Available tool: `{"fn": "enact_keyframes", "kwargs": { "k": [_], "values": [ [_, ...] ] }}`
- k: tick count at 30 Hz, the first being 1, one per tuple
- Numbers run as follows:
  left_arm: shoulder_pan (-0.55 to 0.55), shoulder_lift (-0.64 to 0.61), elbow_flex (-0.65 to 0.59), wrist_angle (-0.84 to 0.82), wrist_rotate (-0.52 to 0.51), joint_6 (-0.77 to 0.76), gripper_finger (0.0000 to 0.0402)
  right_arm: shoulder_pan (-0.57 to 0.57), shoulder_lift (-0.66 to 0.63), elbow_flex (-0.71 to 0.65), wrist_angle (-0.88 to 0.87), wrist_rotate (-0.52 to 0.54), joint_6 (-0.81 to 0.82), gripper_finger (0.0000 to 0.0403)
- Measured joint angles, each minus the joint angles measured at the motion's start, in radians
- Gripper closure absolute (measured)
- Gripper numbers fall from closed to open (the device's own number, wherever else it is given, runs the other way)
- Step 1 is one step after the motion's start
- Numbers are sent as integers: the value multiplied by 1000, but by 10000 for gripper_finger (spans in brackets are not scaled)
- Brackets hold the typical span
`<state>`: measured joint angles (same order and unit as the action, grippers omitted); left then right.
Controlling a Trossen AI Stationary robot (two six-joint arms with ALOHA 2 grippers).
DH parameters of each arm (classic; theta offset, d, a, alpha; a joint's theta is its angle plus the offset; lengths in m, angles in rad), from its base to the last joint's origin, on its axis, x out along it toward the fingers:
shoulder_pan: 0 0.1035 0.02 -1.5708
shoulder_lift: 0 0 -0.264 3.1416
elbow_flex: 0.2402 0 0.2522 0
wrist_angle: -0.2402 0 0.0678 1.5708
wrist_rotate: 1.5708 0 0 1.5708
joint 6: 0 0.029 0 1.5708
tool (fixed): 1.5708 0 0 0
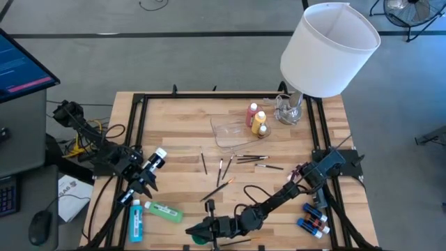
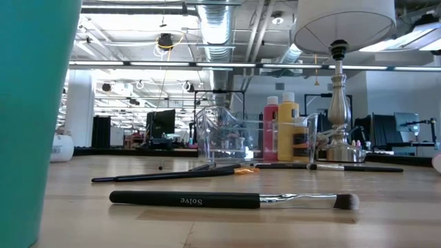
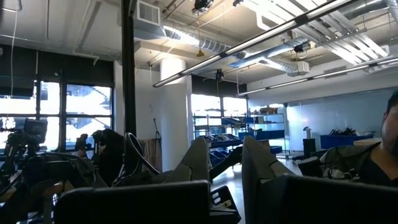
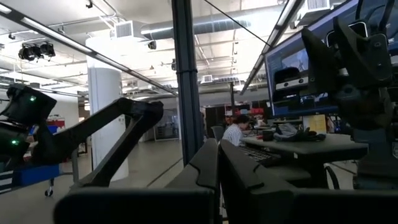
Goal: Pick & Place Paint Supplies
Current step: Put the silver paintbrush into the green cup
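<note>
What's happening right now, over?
Both jaws shut, empty, near table's front edge. Brushes scattered mid-table; green bottle lying flat; red bottle in tray. Nothing blocking.

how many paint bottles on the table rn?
4 clear: pink bottle and yellow bottle standing by the clear tray; green bottle and blue bottle lying at the near-left edge. Tinier bottles cluster near-right; others may be hidden.

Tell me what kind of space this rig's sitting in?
Likely an open-plan robotics lab or workshop, not a studio. Exposed ceiling ducts run overhead, a monitor sits beside the butcher-block table, and a person at a desk works in the background.
</note>
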<state>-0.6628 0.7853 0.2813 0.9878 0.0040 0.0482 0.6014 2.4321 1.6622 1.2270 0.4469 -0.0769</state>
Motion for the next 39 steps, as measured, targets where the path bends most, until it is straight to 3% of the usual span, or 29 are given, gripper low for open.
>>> {"fn": "enact_keyframes", "kwargs": {
  "k": [7,39],
  "values": [
    [0,0,0,0,0,0,401,-18,60,-1,106,1,67,403],
    [0,0,0,-3,0,0,401,-20,61,-1,0,34,68,403]
  ]
}}
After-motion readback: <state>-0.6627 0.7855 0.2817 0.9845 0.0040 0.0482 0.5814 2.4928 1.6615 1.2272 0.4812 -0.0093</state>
